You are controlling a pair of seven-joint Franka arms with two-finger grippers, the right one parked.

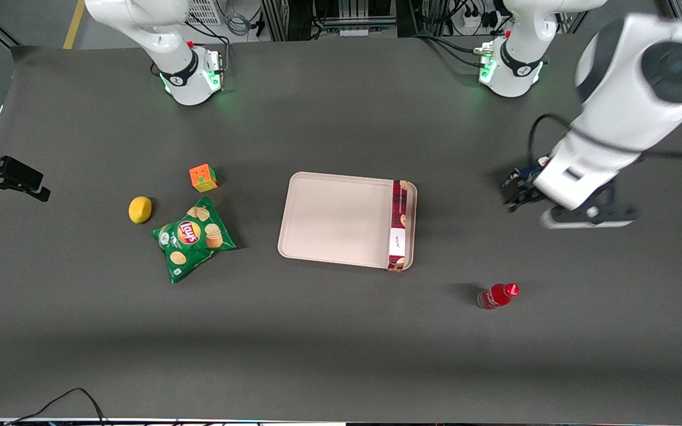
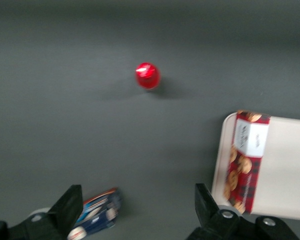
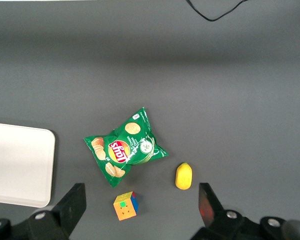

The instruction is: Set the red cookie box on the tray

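Hovering open and empty at the frame's right, the pincer (image 1: pixel 518 195) was clear of the red cookie box (image 1: pixel 399 225), which lay flat along the tray (image 1: pixel 335 216) edge, so placement looked done.

Left arm (image 1: pixel 625 112) — glossy white rounded shells, big dark grey round cap at joint, black cable looping off wrist. Base: white dome, black band with small white logo, red dot above, green light at foot. Gripper (image 2: pixel 140 212) — matte black wedge-shaped fingers (image 2: pixel 70 205) set wide apart, silver screws in black mounts, over table near tray's working-arm end.
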